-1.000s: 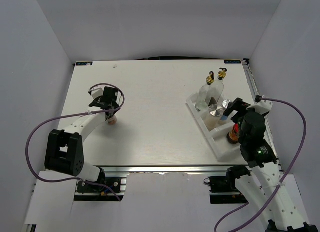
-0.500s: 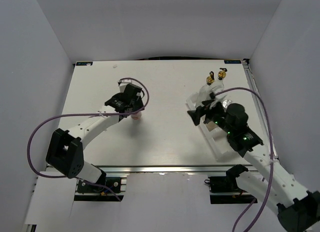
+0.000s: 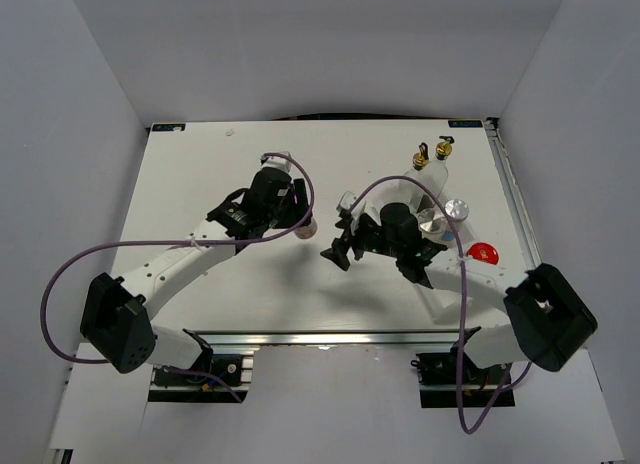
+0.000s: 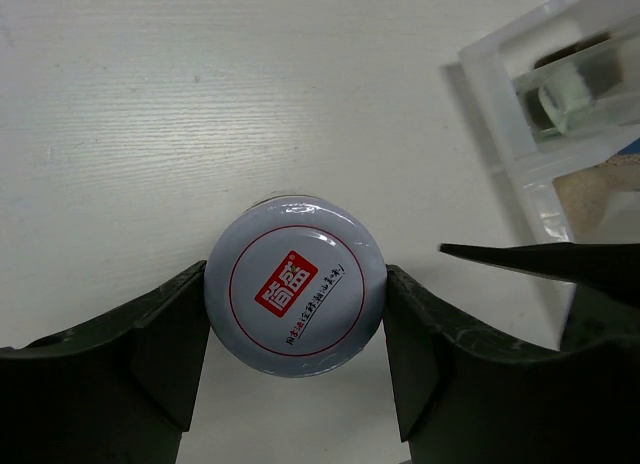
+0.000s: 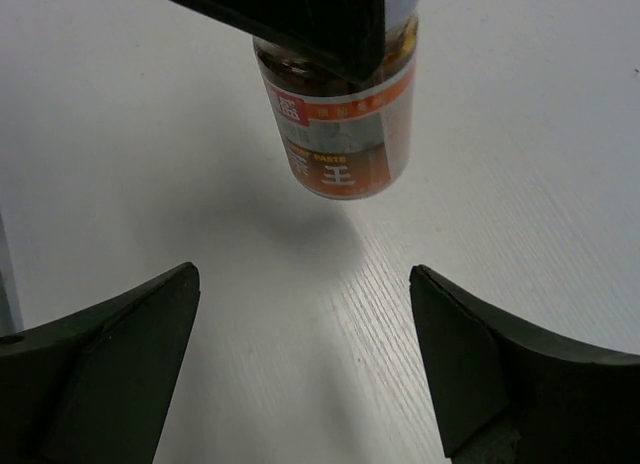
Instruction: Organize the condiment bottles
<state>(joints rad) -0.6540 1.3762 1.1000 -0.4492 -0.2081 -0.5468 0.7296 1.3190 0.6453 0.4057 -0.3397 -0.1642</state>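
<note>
Carried rightward, the white-lidded jar hangs clamped in the left claw, facing the gaping right claw.

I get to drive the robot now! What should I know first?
Left gripper: shut on the small white-lidded glass jar, held off the table near the middle.
Right gripper: open, empty, facing that jar.
White compartmented plastic tray, right side: holds two tall clear glass bottles, two silver-capped shakers, one red-lidded dark jar.
Done: five containers in the tray.
Left: the small jar, likely by handing it to the right gripper.
</note>
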